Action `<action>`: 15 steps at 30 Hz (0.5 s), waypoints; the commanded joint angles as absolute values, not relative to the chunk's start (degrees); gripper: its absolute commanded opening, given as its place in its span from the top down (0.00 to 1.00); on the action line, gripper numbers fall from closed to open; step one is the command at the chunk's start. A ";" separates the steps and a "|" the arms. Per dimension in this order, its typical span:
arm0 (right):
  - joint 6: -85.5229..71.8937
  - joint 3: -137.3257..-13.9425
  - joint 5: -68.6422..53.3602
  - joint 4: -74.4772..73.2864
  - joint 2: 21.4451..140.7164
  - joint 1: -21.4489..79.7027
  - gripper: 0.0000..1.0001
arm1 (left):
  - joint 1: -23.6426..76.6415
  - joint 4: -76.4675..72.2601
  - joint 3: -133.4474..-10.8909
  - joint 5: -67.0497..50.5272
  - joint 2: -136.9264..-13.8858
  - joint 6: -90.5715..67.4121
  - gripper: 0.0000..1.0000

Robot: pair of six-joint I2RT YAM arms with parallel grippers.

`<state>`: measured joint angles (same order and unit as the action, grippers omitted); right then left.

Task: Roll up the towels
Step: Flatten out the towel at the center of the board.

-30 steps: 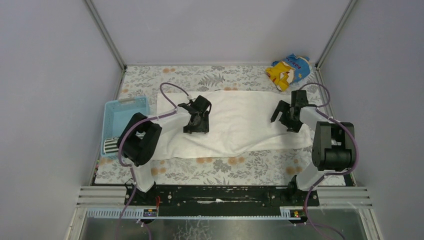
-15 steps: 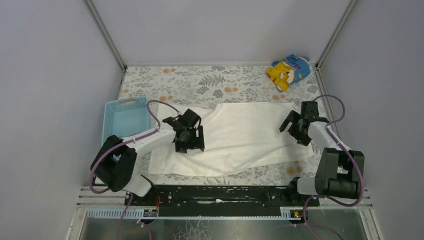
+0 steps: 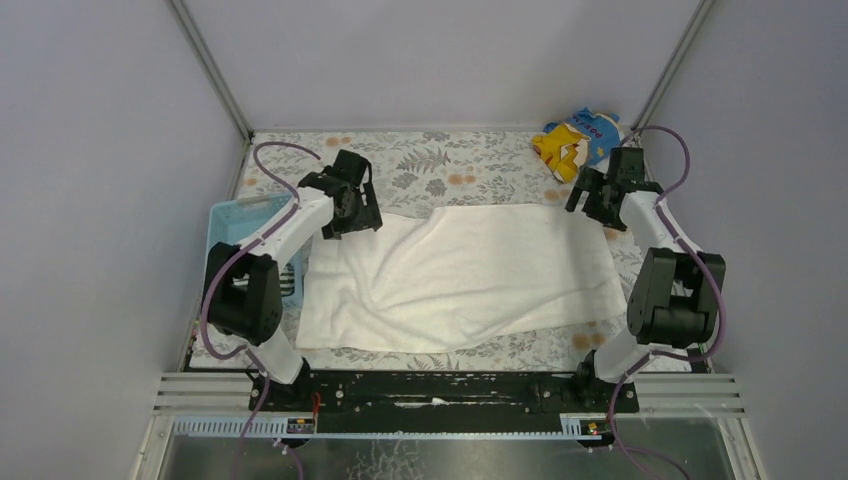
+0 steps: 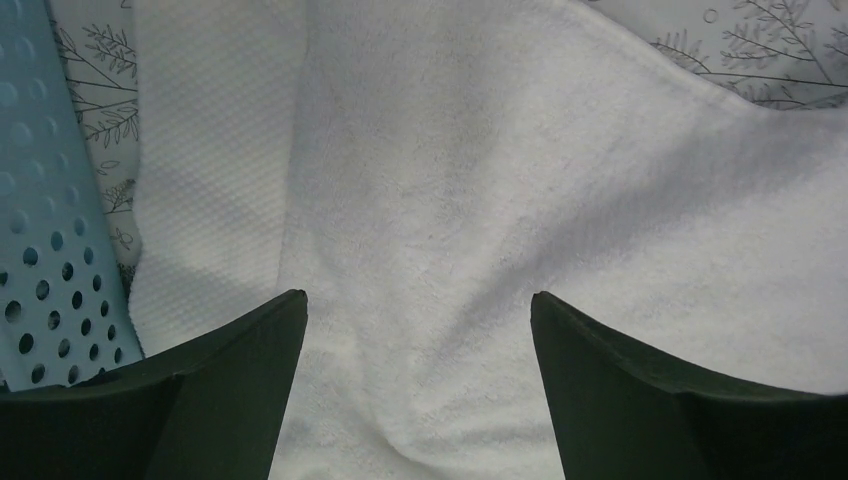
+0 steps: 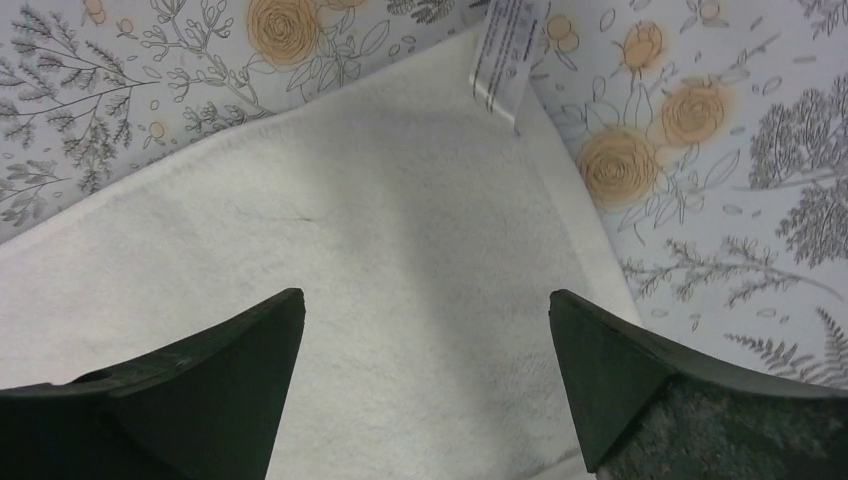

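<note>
Towel [image 3: 460, 275] lies under left end effector [image 4: 417, 297] and right end effector [image 5: 425, 292].

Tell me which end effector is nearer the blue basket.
Left. The left end effector hangs over the towel's far left corner, just past the basket's far right corner. The right end effector is across the table, over the towel's far right corner.

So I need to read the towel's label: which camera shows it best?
Right wrist: the label sticks out at the corner of the white towel, close and sharp. Top external shows the whole towel, the label too small to tell. Left wrist shows the towel but no label.
</note>
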<state>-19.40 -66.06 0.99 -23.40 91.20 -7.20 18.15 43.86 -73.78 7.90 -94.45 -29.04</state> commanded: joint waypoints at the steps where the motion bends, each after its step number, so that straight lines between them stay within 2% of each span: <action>1: -10.86 -72.98 -1.37 -23.11 97.44 -7.30 0.03 | 18.02 46.06 -77.57 11.05 -98.90 -26.17 0.18; 6: -13.81 -79.62 -9.69 -22.90 106.30 -7.30 0.09 | 17.71 46.43 -81.49 6.75 -107.17 -25.47 0.18; 11: -16.63 -79.96 -9.86 -22.99 112.02 -8.09 0.07 | 15.26 46.22 -81.69 4.48 -111.67 -25.18 0.18; 15: -20.54 -76.25 -9.04 -22.80 112.15 -10.33 0.05 | 13.44 45.74 -80.16 3.54 -113.29 -25.51 0.19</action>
<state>-16.40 -78.28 -8.08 -22.48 113.10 -7.92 15.55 45.28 -80.55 5.28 -112.71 -26.22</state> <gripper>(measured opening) 0.939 0.817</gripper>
